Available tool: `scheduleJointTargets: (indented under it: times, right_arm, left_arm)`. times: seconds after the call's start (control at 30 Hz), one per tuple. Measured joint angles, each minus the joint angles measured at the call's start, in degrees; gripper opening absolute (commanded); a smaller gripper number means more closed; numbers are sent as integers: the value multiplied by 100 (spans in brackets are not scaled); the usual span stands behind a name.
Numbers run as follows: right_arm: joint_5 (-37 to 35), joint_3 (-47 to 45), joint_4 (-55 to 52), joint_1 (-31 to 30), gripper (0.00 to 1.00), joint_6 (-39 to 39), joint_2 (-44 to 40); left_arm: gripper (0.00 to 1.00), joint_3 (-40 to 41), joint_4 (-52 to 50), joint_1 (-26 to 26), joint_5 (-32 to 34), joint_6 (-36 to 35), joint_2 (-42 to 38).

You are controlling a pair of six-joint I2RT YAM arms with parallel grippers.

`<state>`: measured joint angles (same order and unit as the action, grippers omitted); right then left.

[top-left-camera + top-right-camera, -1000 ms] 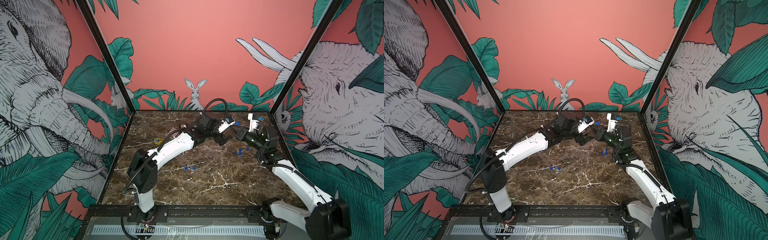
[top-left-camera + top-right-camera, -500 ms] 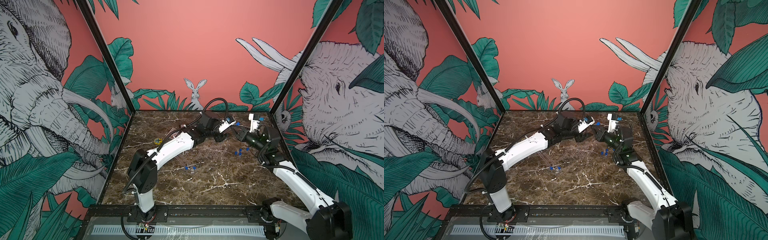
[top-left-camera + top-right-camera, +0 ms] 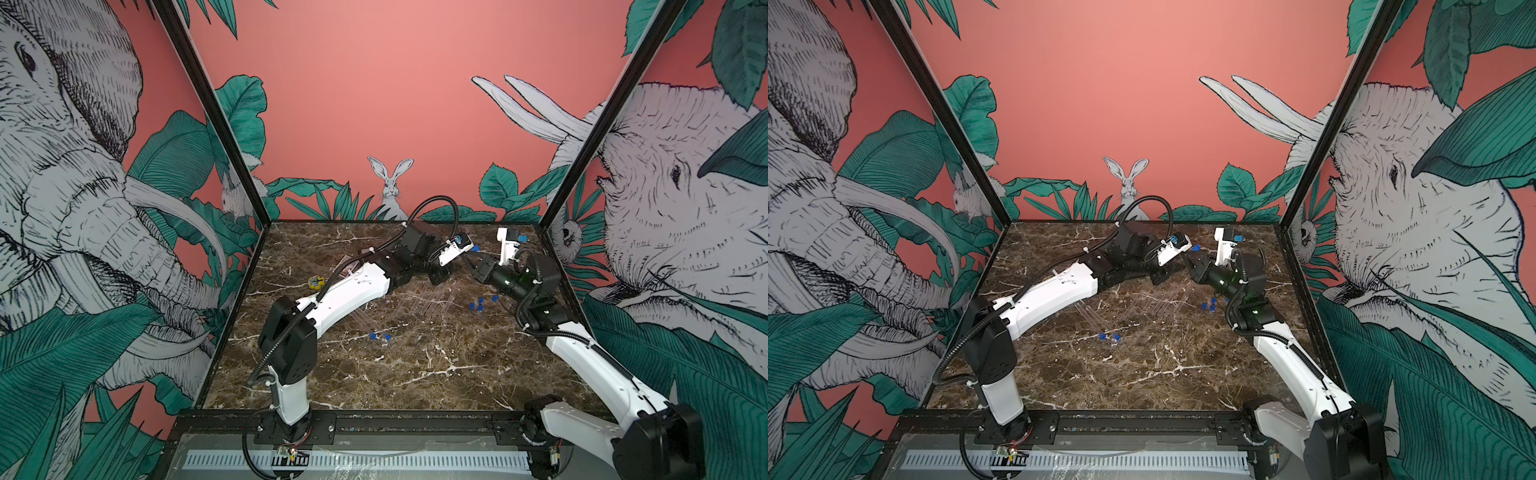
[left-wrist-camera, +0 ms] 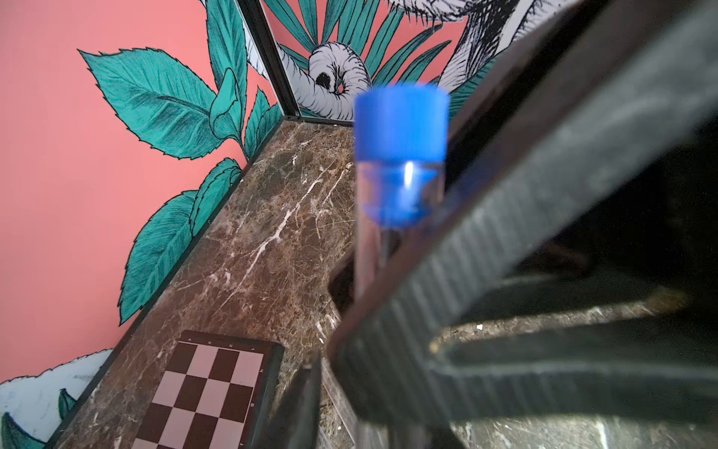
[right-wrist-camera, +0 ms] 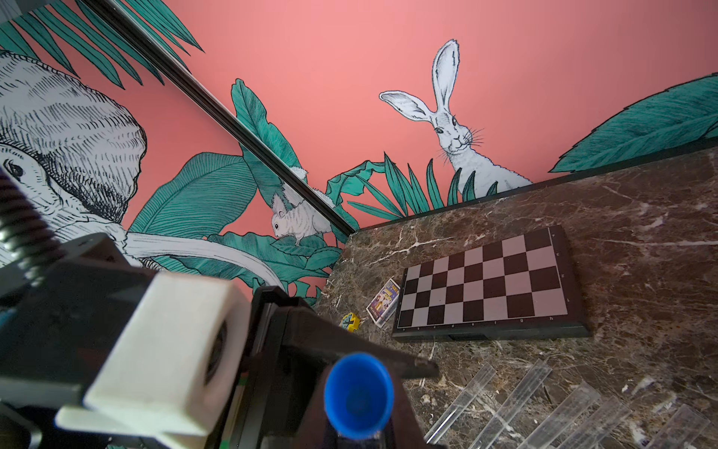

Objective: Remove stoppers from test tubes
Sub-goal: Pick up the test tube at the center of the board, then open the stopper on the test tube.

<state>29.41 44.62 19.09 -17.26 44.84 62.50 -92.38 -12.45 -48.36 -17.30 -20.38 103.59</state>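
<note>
Both arms meet at the back right of the table. My right gripper (image 3: 478, 268) (image 3: 1196, 270) (image 5: 359, 435) is shut on a clear test tube (image 4: 369, 248) just under its blue stopper (image 3: 476, 249) (image 3: 1195, 248) (image 4: 400, 128) (image 5: 359, 392), which sits in the tube. My left gripper (image 3: 467, 259) (image 3: 1183, 259) has its fingers (image 5: 388, 357) closed in on the same tube, further from the stopper. Several loose stoppers (image 3: 478, 305) (image 3: 1208, 305) lie under the right arm. Several empty test tubes (image 3: 424, 301) (image 5: 544, 408) lie mid-table. Two more tubes lie nearer the front, their stoppers (image 3: 380, 336) (image 3: 1111, 336) in place.
A chessboard (image 5: 485, 283) (image 4: 209, 392) lies at the back, with a small card box (image 5: 382, 301) and a yellow toy piece (image 3: 316, 282) (image 5: 351, 322) to its left. Printed walls close in the back and both sides.
The left gripper's jaws have closed from wide open onto the tube. The right arm has edged slightly away from the left gripper, still holding the tube.
</note>
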Motion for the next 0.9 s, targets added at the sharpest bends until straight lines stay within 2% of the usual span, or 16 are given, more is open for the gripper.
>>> scheduleJointTargets:
  times: [0.2, 0.5, 0.9]
  right_arm:
    - [-20, -17, -13, 0, 10, -4, -22]
    - [-74, -55, -55, 0, 24, -17, -66]
    - [-494, -52, -501, 9, 44, -201, -671]
  left_arm:
    - [18, -26, -52, -17, -9, -20, 2]
    - [0, -28, -96, -26, 11, -31, 2]
    - [0, -26, -98, -24, 22, -44, 2]
